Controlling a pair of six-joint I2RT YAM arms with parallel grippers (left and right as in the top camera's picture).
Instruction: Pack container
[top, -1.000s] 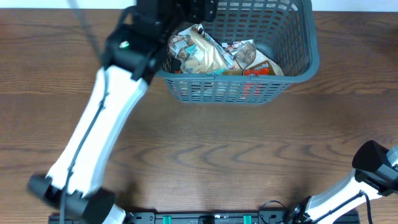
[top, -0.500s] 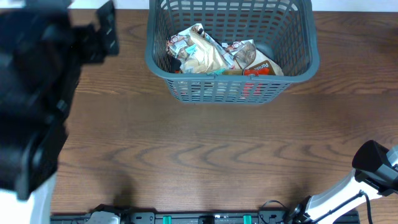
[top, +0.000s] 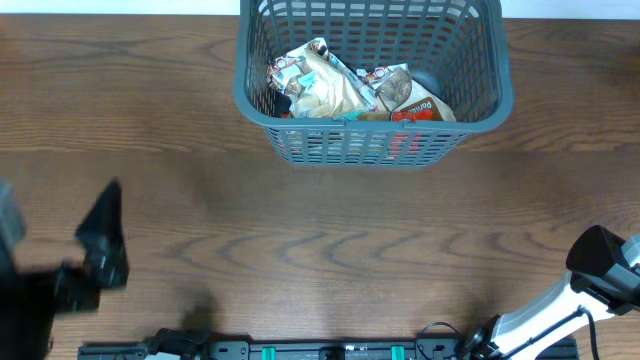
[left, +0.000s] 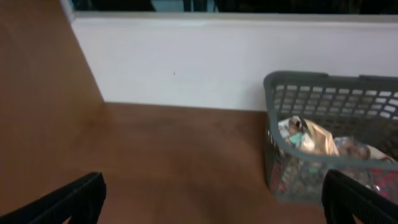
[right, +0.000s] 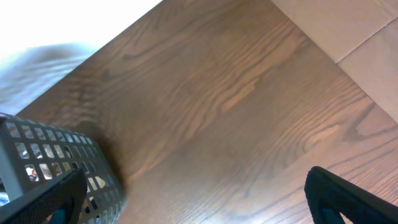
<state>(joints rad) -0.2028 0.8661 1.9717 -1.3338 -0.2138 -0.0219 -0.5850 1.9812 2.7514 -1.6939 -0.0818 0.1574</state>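
The container (top: 495, 95) is a grey-blue slotted basket at the far middle of the table, holding several snack packets (top: 345, 90). It also shows at the right of the left wrist view (left: 292, 78) and at the lower left of the right wrist view (right: 37, 155). My left gripper (left: 211, 205) is open and empty, high over bare table at the near left, well away from the basket. In the overhead view its dark fingers (top: 100, 245) are blurred. My right gripper (right: 199, 199) is open and empty; its arm (top: 600, 265) sits at the near right.
The wooden table (top: 330, 240) runs between the basket and the near edge. A white wall (left: 186, 56) stands behind the table. A dark rail (top: 330, 350) lies along the near edge.
My left arm has swung away from the basket, out to the left and back to the near left corner. The basket, its packets and the right arm have not moved.
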